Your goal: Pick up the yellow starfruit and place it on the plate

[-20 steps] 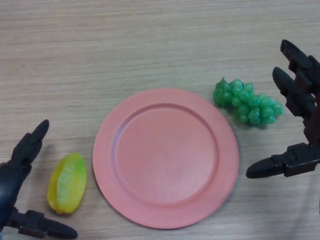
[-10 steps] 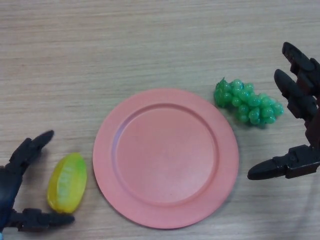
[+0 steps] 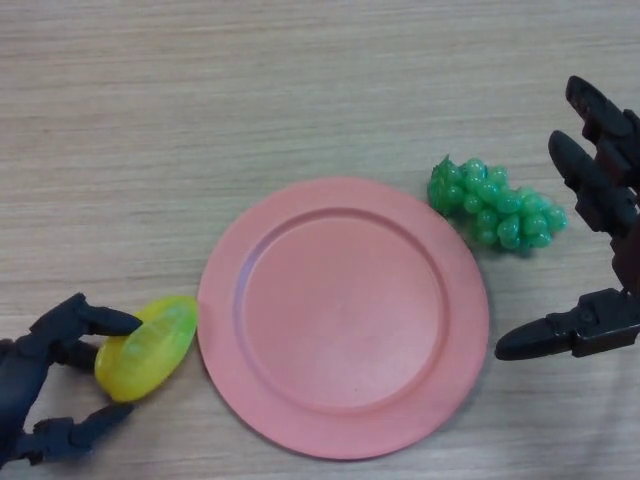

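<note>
Your left hand [image 3: 40, 380] sits at the bottom left corner of the head view with its fingers [image 3: 95, 322] curled over the top left end of the starfruit [image 3: 147, 346] and the thumb tucked under its lower end, so it is pinching the fruit. The starfruit is yellow with a green tinge toward its upper right tip, lying tilted, low end at the left, high end at the right. That high tip is touching or just about touching the left rim of the plate [image 3: 250, 420]; you cannot tell whether it overlaps the rim. Whether the fruit is off the table [image 3: 300, 90] you cannot tell either.

The plate is pink, round, flat on the wood-grain table, in the middle of the view, nothing on it.

Your right hand [image 3: 605, 230] is at the right edge, spread wide: fingers pointing up and left near the top, thumb stretched out low toward the plate's right rim, not touching it. It grips nothing.

A bunch of green grapes [image 3: 495, 205] lies just beside the plate's upper right rim, between the plate and your right hand's fingers, apart from the hand.
</note>
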Robot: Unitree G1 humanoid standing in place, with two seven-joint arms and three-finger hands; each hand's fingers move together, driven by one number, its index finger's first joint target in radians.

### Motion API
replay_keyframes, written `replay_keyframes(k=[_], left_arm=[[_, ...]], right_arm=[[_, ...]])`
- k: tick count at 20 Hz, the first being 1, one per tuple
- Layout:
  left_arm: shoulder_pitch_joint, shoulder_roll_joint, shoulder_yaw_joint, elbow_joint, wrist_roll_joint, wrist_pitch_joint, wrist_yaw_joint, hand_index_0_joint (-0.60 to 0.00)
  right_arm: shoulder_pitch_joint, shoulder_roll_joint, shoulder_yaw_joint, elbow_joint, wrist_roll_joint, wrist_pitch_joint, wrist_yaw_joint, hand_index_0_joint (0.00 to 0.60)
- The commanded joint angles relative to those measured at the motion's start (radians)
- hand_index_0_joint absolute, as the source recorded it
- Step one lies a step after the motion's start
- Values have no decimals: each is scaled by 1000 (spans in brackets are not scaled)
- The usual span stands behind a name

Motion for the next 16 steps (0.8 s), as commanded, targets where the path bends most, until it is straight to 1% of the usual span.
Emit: replay_keyframes(k=[1, 2, 3, 6, 7, 8, 10, 11, 13, 14, 15, 16], left_arm=[[-34, 45, 144, -57, -3, -65, 136, -600], [-45, 48, 154, -55, 2, -79, 184, -600], [-65, 56, 176, -80, -50, -76, 254, -600], [-77, 58, 205, -125, -103, -119, 288, -600], [-86, 58, 215, -154, -56, -124, 329, -600], [-87, 56, 214, -164, -39, -129, 342, -600], [-87, 51, 207, -214, -16, -149, 347, -600], [-76, 39, 194, -260, -22, -143, 303, -600], [-76, 26, 182, -310, -16, -123, 257, -600], [-76, 24, 180, -325, -13, -116, 246, -600], [-86, 27, 178, -359, -30, -78, 218, -600], [-94, 29, 176, -372, -29, -60, 210, -600]], right_arm=[[-18, -19, -57, -78, 27, -85, -15, 0], [-16, -18, -56, -79, 28, -84, -17, 0], [-16, -20, -57, -88, 27, -74, -15, 0], [-20, -20, -58, -95, 30, -68, -12, 0], [-22, -21, -55, -94, 23, -70, -12, 0], [-21, -21, -56, -95, 22, -69, -12, 0], [-24, -20, -51, -88, 8, -80, -16, 0], [-27, -20, -51, -88, 5, -82, -16, 0], [-29, -20, -52, -89, 10, -74, -17, 0], [-30, -21, -52, -89, 11, -72, -17, 0], [-27, -21, -54, -88, 8, -77, -16, 0], [-29, -22, -54, -88, 8, -78, -16, 0]])
